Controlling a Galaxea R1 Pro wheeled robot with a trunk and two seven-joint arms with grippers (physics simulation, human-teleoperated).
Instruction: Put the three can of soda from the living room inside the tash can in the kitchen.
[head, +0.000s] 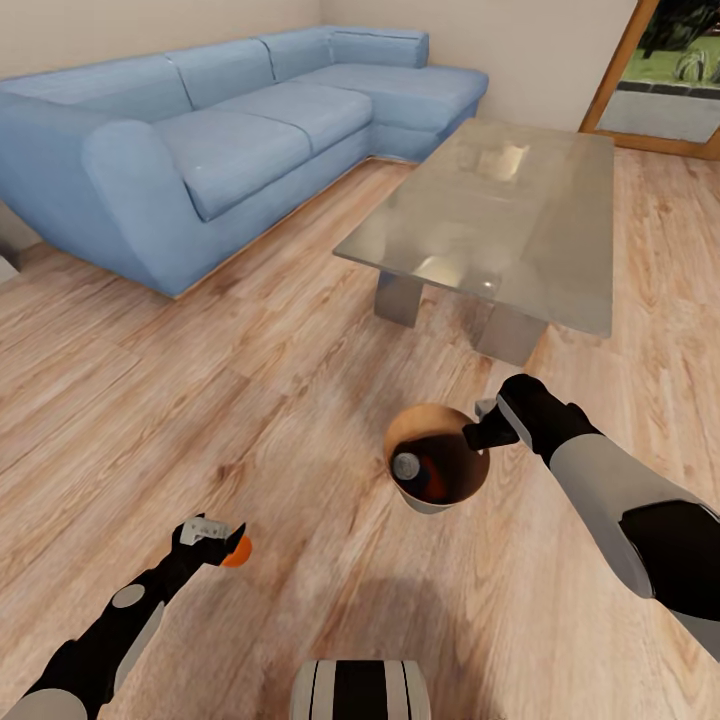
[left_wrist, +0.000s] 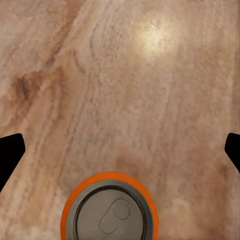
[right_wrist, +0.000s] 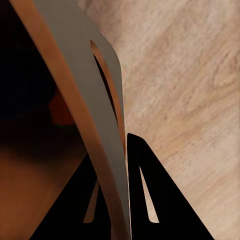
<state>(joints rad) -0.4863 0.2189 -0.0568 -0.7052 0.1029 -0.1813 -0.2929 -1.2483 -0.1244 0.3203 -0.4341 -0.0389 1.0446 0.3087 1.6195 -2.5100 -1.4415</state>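
An orange can of soda stands upright on the wooden floor, grey top up. My left gripper hovers over it, fingers spread wide and open, the can just off its centre and not touching either finger. The tash can, grey outside and brown inside, sits near the glass table. My right gripper is shut on its rim, one finger inside the wall and one outside. Inside the bin a can of soda with a grey top leans against the wall beside a dark orange shape.
A long blue corner sofa runs along the back left. A low glass table stands just behind the bin. A wood-framed door to the outside is at the back right. Bare wooden floor lies between sofa and arms.
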